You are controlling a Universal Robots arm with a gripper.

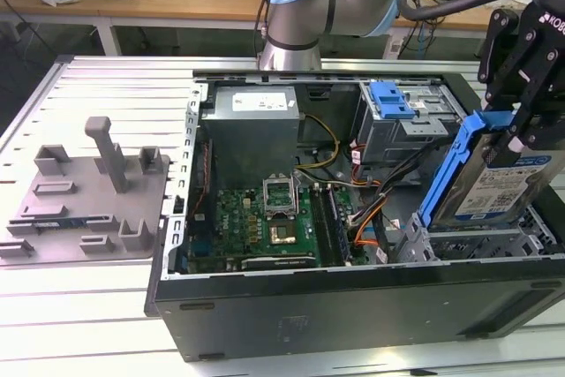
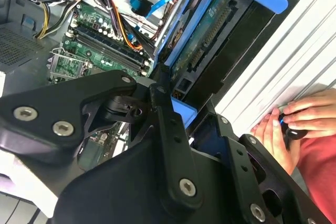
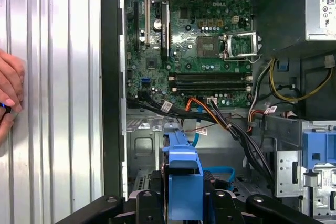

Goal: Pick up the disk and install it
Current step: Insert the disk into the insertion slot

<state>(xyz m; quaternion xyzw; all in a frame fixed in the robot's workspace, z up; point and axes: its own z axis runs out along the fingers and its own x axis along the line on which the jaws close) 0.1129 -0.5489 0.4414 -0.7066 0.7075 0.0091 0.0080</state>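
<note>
The gripper (image 1: 515, 125) pinches the disk (image 1: 503, 184) at its upper end, fingers pressed against the blue frame. The disk hangs tilted over the metal drive cage (image 1: 540, 234), at the exterior view's right end of the open computer case (image 1: 353, 302). A person's hand (image 3: 8, 95) rests on the ribbed table (image 3: 52, 103) beside the case

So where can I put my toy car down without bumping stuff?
On the bare slatted table beyond the grey tray, or in front of it. Inside the computer case it's crowded: cables, and the gripper holding the disk.
</note>
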